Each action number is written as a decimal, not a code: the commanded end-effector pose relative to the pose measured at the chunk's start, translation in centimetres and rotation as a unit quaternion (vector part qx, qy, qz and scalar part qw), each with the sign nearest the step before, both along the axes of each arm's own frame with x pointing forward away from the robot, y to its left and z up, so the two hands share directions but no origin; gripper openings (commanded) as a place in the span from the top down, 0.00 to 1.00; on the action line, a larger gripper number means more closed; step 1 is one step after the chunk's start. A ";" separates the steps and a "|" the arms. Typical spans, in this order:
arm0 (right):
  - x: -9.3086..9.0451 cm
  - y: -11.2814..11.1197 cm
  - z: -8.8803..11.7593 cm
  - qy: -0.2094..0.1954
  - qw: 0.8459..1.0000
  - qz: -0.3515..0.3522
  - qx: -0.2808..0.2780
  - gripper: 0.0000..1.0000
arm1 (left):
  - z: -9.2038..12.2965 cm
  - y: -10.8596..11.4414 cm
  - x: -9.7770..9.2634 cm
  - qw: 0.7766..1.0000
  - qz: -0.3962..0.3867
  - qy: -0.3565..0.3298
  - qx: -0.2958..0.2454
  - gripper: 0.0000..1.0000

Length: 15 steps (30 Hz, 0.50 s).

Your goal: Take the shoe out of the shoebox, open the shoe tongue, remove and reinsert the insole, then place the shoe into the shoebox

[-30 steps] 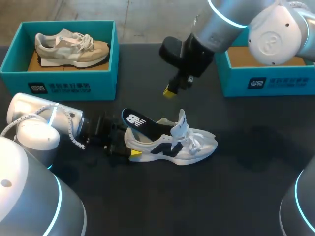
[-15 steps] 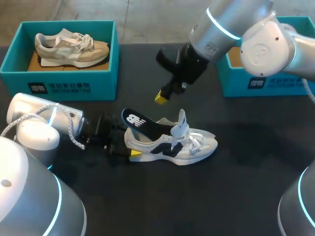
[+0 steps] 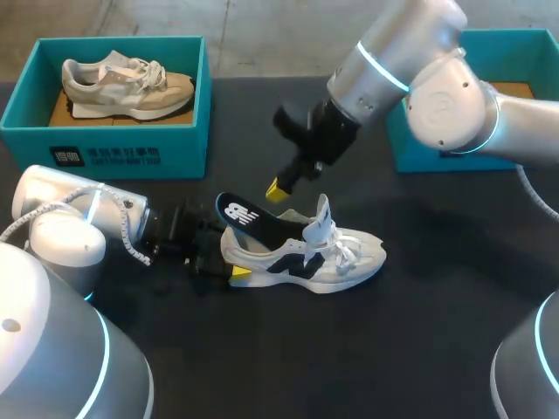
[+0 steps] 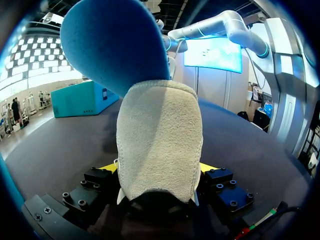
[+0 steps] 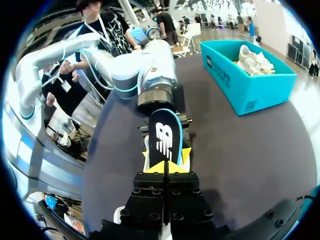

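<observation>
A white shoe (image 3: 336, 253) with navy side marks lies on its sole mid-table, toe to the right, tongue lifted. A dark insole (image 3: 244, 216) with a white logo sticks up out of its heel opening. My left gripper (image 3: 229, 262) is shut on the shoe's heel; in the left wrist view the pale heel (image 4: 160, 140) fills the gap between the yellow tips and the blue insole (image 4: 120, 45) rises above it. Just above the insole's raised end hangs my right gripper (image 3: 278, 189), tips pressed together and holding nothing. Its wrist view has the gripper (image 5: 165, 167) right over the insole (image 5: 164, 140).
At the back left stands a teal shoebox (image 3: 105, 140) holding a beige shoe (image 3: 122, 85). A second teal shoebox (image 3: 489, 144) stands at the back right, partly behind my right arm. Bare black tabletop lies in front of the shoe.
My right gripper has come down and to the left, from above the shoe's tongue to just over the insole's raised end. The left gripper and the shoe have stayed put.
</observation>
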State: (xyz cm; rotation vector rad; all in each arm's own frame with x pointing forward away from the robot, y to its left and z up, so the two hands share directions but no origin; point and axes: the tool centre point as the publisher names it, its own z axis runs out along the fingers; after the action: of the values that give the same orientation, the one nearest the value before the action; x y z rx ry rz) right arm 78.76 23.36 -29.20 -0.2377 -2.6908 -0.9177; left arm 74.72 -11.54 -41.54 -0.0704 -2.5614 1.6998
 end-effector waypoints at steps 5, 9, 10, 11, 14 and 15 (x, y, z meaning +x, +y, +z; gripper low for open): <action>1.1 0.2 -1.9 0.038 0.999 0.011 0.007 0.82 | -0.3 0.1 0.0 1.000 0.000 0.000 0.002 1.00; 1.5 0.3 -2.4 0.056 0.998 0.017 0.010 0.79 | -0.3 0.1 0.0 1.000 0.000 0.000 0.002 1.00; 1.5 0.2 -2.5 0.063 0.998 0.018 0.013 0.79 | -0.3 0.1 0.0 1.000 0.000 0.000 0.002 1.00; 1.5 0.2 -2.6 0.070 0.997 0.020 0.014 0.79 | -0.3 0.1 0.0 1.000 0.000 0.000 0.002 1.00; 1.5 0.4 -3.0 0.088 0.996 0.031 0.016 0.74 | -0.3 0.1 0.0 1.000 0.000 0.000 0.002 1.00; 1.5 0.4 -3.1 0.093 0.995 0.033 0.016 0.73 | -0.3 0.1 0.0 1.000 0.000 0.000 0.002 1.00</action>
State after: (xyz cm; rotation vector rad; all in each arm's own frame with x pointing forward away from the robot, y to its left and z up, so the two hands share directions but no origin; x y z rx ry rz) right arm 79.47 23.12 -31.66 -0.2402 -2.5403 -0.8867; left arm 74.72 -11.54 -41.54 -0.0703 -2.5613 1.6998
